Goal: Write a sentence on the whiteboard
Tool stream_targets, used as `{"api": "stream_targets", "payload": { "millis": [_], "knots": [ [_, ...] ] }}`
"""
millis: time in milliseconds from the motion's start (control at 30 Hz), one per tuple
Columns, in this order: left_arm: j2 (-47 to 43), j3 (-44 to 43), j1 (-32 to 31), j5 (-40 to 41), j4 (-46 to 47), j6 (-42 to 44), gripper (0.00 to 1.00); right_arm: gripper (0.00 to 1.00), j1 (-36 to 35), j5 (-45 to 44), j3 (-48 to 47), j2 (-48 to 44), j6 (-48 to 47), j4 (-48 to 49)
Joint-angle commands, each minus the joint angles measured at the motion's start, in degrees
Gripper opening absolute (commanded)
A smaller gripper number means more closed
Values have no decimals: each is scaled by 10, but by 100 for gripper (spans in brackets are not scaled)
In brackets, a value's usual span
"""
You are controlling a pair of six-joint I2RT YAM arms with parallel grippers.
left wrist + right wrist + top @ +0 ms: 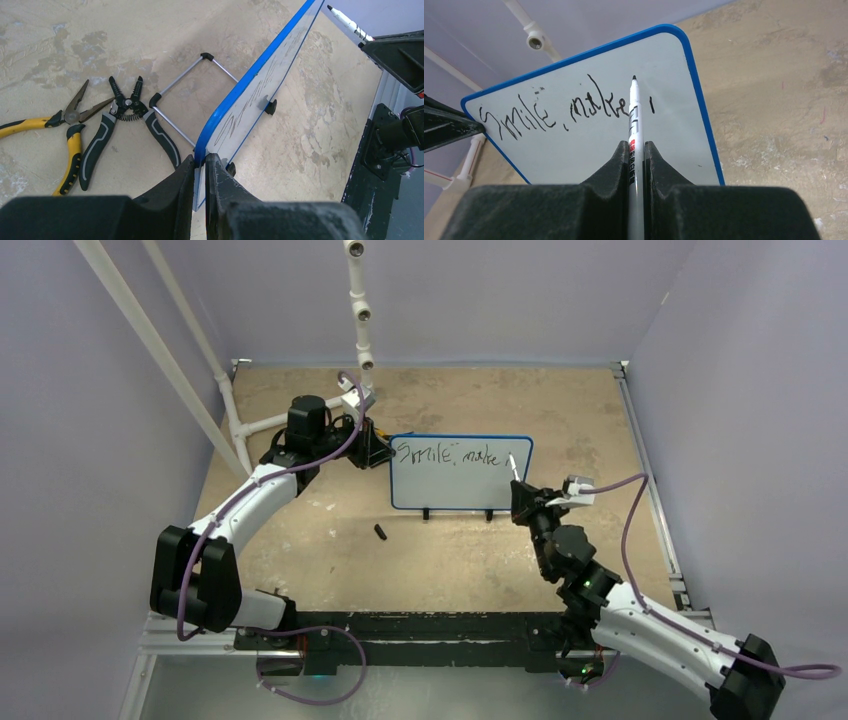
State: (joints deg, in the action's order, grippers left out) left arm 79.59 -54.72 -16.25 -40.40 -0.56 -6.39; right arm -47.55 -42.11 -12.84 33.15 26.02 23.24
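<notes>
The whiteboard (460, 480) is standing mid-table, tabletop (450, 565) showing all around; the left gripper (200, 162) is clamping its blue left edge, the right gripper (636, 150) clamping a marker (634, 107).

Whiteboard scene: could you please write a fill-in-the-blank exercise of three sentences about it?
1. The left gripper is shut on the whiteboard at its ____ frame.
2. The sentence begins with the word ____.
3. The right gripper is shut on the marker, whose tip is ____.
Missing words: blue; Smile; black.
</notes>
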Motion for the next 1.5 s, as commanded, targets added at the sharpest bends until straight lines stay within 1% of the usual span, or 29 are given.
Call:
{"api": "stream_targets", "payload": {
  "millis": [0, 533, 633, 733, 867, 1000, 1167, 1467],
  "knots": [
    [-21, 1, 1, -1, 22, 6, 0, 0, 3, -13, 1, 10, -20, 41],
    [-19, 0, 1, 0, 22, 6, 0, 0, 9, -31, -9, 56, 4, 32],
    [-19, 1, 1, 0, 22, 6, 0, 0, 10, -26, -8, 44, 1, 32],
    [-19, 0, 1, 0, 21, 7, 0, 0, 10, -18, 6, 11, -8, 38],
    [-19, 0, 0, 1, 21, 7, 0, 0, 10, -25, 11, -14, 5, 10],
    [-17, -1, 1, 0, 21, 7, 0, 0, 10, -30, -1, 3, 27, -19],
    [-17, 0, 0, 0, 21, 7, 0, 0, 10, -31, -8, 25, 32, -22],
    [-17, 0, 1, 1, 20, 8, 0, 0, 10, -34, -8, 30, 35, -20]
  ]
}}
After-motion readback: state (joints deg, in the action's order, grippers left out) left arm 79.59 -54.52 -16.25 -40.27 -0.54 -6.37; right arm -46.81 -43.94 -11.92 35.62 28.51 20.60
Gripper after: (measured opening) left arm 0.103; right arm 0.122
